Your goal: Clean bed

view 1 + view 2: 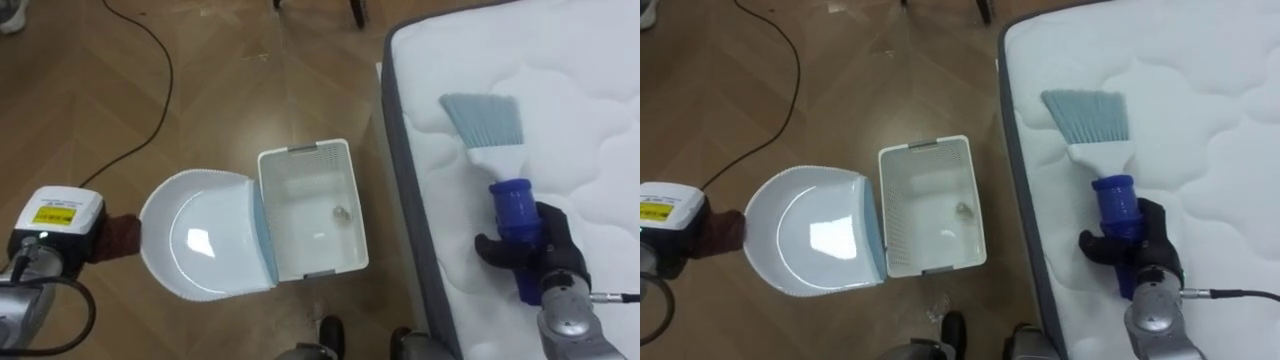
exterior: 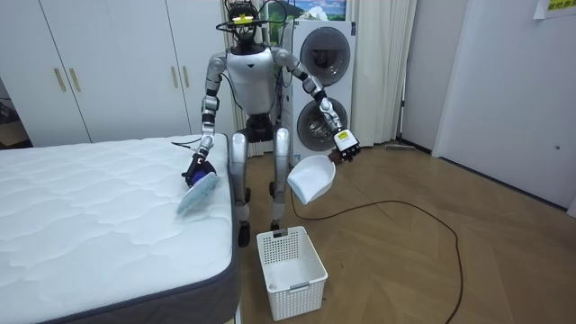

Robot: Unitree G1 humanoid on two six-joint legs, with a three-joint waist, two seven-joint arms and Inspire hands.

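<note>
Two tools: brush (image 1: 495, 160), dustpan (image 1: 200, 240).
Right hand (image 1: 530, 250): clamped round brush, bristles ahead on bed (image 1: 580, 90).
Left hand (image 1: 118, 235): gripping dustpan; basket (image 1: 358, 210) just beside.
Eye views: scrap (image 1: 340, 212) inside basket.

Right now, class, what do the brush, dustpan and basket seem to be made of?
The brush: glossy blue plastic-looking handle, pale synthetic-looking bristles fanned stiffly. The dustpan: smooth white plastic, judging by its shiny glare spot. The basket: white moulded plastic, probably, with perforated walls.
</note>
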